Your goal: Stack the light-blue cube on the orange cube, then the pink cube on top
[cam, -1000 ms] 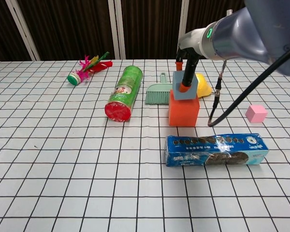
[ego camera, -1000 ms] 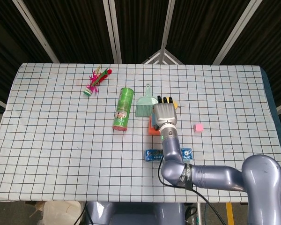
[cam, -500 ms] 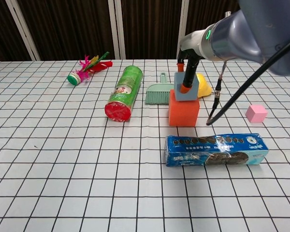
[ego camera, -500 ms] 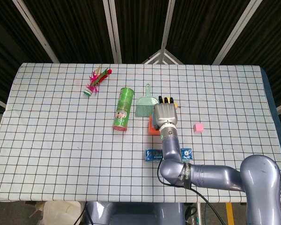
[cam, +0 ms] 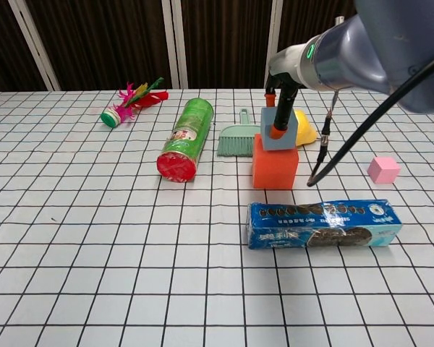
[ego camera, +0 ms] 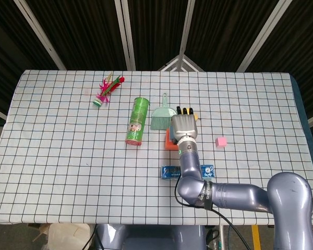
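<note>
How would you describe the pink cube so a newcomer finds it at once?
Start at the checked tablecloth and find the orange cube near its middle. The pink cube sits alone to the right of it, beyond the blue cookie pack. It is the only small pink block, and nothing touches it.

Checked tablecloth [ego camera: 57, 156], green can [ego camera: 137, 121], orange cube [cam: 275, 166], pink cube [cam: 383, 169], biscuit pack [cam: 323, 223]

A: We see a white tablecloth [cam: 72, 238] with a black grid; orange cube [cam: 275, 168], light-blue cube [cam: 283, 137] on top, pink cube [cam: 383, 170].

B: We also log a green can [cam: 186, 137] with a red lid, a mint-green brush [cam: 237, 139], a blue cookie pack [cam: 322, 223], a bunch of artificial flowers and a silver right hand [ego camera: 183, 125] with orange-tipped black fingers.
</note>
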